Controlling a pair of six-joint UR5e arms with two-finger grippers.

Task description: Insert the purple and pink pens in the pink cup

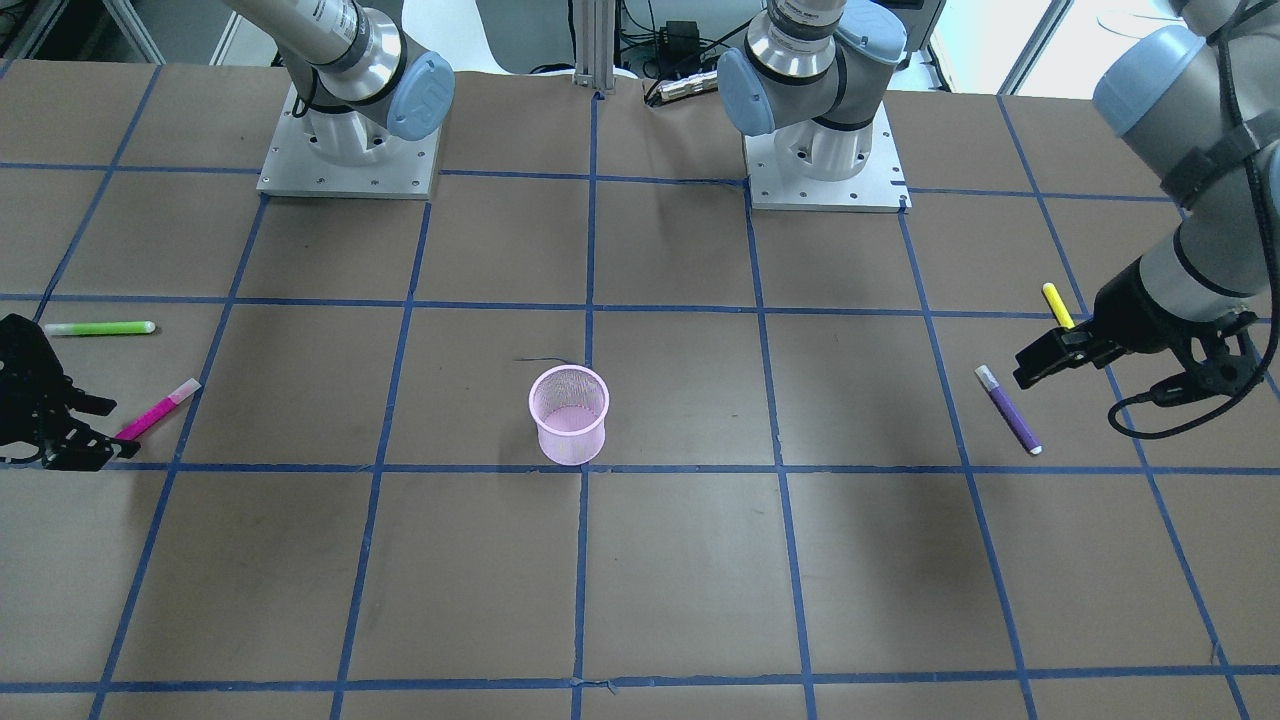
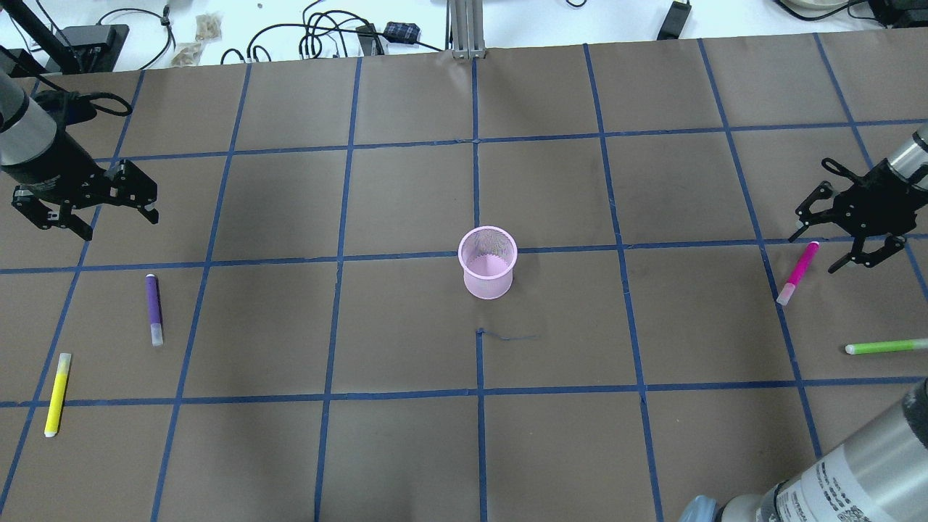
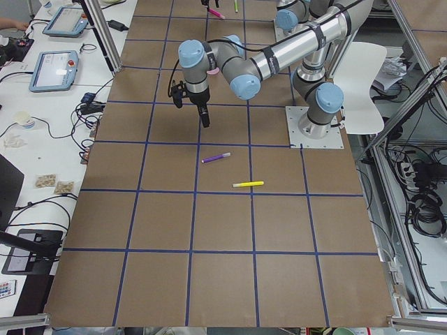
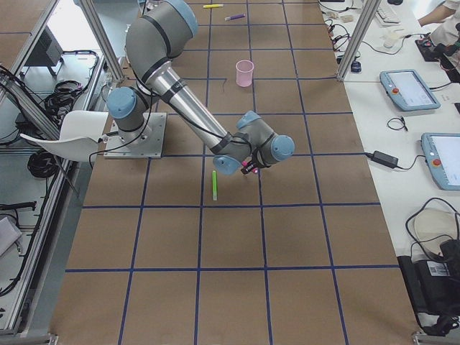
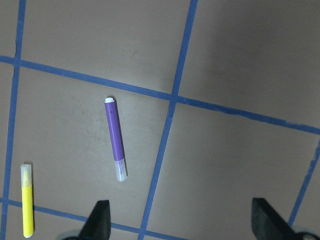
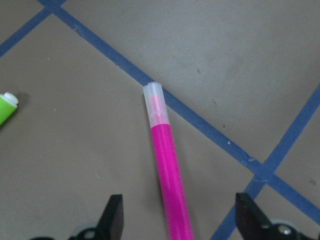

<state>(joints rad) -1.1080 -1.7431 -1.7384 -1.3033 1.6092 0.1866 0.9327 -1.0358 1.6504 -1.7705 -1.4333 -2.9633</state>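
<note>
Nearest the robot's base, we see a yellow pen (image 2: 57, 395) lying flat on the brown surface (image 2: 406, 449) at the left side. A green pen (image 2: 888, 346) lies a little farther out on the right.

Next out on the left is the purple pen (image 2: 154, 308), flat on the surface beside a blue tape line and well apart from the pink cup (image 2: 488, 272).

On the right, the pink pen (image 2: 796, 274) lies slanted across a tape line. The right gripper (image 2: 813, 254) is over its far end. Its jaws are spread wide, and in the wrist view the pen runs between them with neither finger touching it.

The cup stands upright at the middle of the surface, on a tape crossing.

Farthest out, the left gripper (image 2: 119, 225) hangs beyond the purple pen with its jaws apart, holding nothing.
</note>
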